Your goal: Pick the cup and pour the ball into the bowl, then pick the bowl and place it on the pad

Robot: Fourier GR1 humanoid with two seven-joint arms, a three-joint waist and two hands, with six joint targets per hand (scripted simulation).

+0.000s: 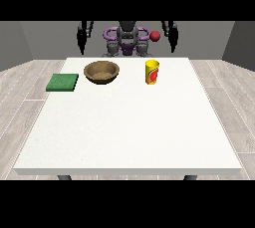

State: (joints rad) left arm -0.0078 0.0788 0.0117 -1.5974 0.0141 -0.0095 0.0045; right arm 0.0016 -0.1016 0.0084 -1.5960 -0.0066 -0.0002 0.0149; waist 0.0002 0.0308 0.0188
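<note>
Worktop [129, 132]: large, white, fills most of the front view; bare surface toward the camera, all items grouped along the far edge near the robot.

Robot [127, 40]: behind the far edge, centred, dark torso with purple rings. Both arms hanging at its sides, off the worktop.

Robot hand at the view's left [82, 38]: hanging down beside the waist, well apart from every item. Cannot tell whether released or clenched; grasps nothing visible.

Robot hand at the view's right [172, 35]: likewise hanging down, well apart from the items. Finger state cannot be told; holds nothing visible.

Bowl [102, 71]: brown, wooden look, upright on the worktop, left of centre at the far side. Inside appears to hold nothing.

Pad [63, 82]: green, flat, square, at the worktop's left edge, just beside the bowl, not touching it.

Cup [152, 72]: yellow with a red mark on its side, upright, right of the bowl and apart from it.

Ball [155, 36]: red, seen in mid-air above the cup, against the robot's waist region, not inside the cup.
</note>
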